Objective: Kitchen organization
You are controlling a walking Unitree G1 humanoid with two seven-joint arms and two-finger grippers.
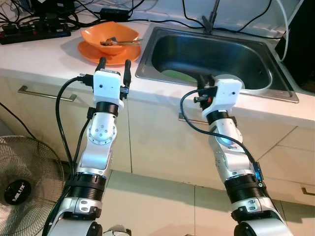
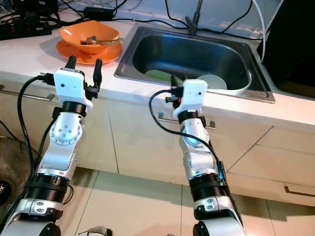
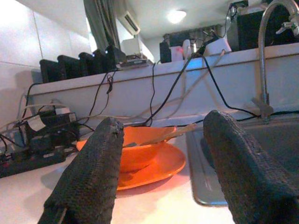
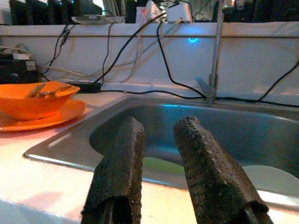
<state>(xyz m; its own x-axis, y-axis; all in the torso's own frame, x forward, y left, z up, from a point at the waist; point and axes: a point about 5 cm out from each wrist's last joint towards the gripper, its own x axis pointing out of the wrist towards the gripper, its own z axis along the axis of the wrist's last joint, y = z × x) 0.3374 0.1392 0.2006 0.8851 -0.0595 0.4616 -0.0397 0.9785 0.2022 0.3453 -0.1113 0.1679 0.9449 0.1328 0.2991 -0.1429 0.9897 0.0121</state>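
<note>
The orange bowl sits on its orange plate at ten o'clock on the counter. The left gripper hovers just short of it, fingers apart. The right gripper reaches over the sink rim at one o'clock — fingers slightly parted, empty.

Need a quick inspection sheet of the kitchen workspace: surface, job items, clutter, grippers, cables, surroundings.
Surface: white counter with steel sink set in.
Job's things: orange bowl on orange plate, utensils in the bowl; green item and white dish in the sink.
Clutter: power strip at the counter's back.
Grippers: left gripper open, before the plate; right gripper open, at the sink's front rim.
Cables: black leads along the back wall.
Surroundings: floor fan; cabinet fronts below.
</note>
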